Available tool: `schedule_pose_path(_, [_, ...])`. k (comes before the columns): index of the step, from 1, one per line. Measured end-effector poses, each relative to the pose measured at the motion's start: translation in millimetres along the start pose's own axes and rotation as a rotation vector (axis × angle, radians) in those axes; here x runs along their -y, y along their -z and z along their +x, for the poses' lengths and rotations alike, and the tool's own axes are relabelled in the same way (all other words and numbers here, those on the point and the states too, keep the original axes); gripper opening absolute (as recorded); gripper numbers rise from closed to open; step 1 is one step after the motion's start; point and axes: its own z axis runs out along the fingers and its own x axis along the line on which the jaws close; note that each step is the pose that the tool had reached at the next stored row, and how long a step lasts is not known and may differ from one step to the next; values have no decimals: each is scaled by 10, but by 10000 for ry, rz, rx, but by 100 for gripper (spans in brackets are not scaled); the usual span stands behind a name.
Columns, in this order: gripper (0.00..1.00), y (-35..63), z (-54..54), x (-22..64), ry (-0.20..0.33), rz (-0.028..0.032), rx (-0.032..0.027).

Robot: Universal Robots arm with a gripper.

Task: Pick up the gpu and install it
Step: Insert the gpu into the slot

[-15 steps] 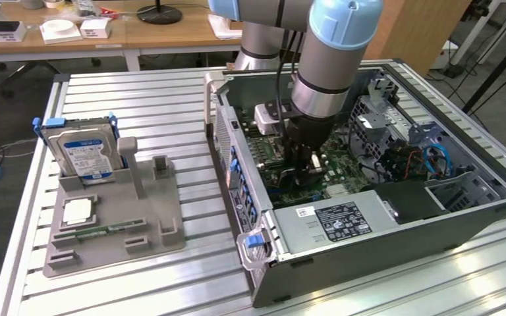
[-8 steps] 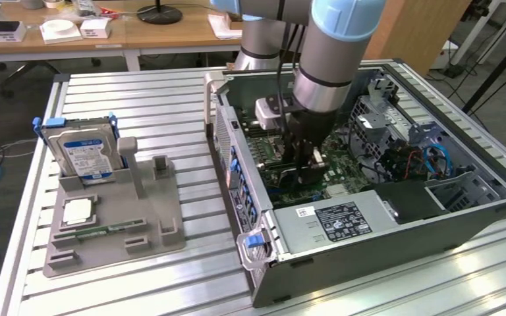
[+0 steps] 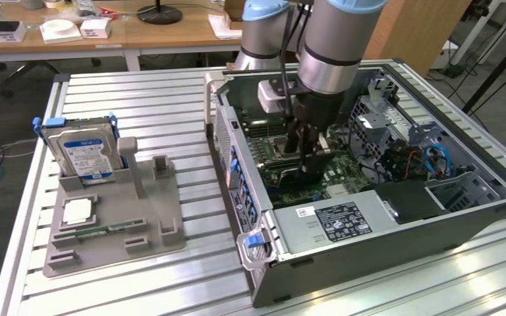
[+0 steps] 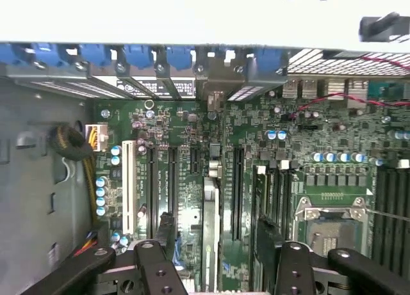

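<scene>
Hovering over seated gpu [image 4: 210, 231], claw [image 4: 224, 272] released.
Card stands on edge directly below, between the 2 spread fingers [image 4: 154, 269], apparently touching neither. Thin, flat, black, stiff; probably light and fragile, so grip the bare flat faces near the upper edge. Green board [image 4: 320, 128] beneath.

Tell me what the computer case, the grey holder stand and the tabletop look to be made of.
Computer case: seemingly painted sheet metal, dark grey with thin folded edges.
Grey holder stand: probably matte plastic, uniform dull grey, moulded slots.
Tabletop: likely aluminium slats, silvery, grooved, with bright reflections.
</scene>
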Motion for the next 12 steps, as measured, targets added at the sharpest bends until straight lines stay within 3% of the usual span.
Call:
schedule_pose_path(6, [61, 72, -3, 1, 2, 0, -1])
schedule_pose_path(8, [49, 72, -3, 1, 2, 1, -2])
schedule_pose_path(12, [37, 73, -2, 1, 1, 0, -4])
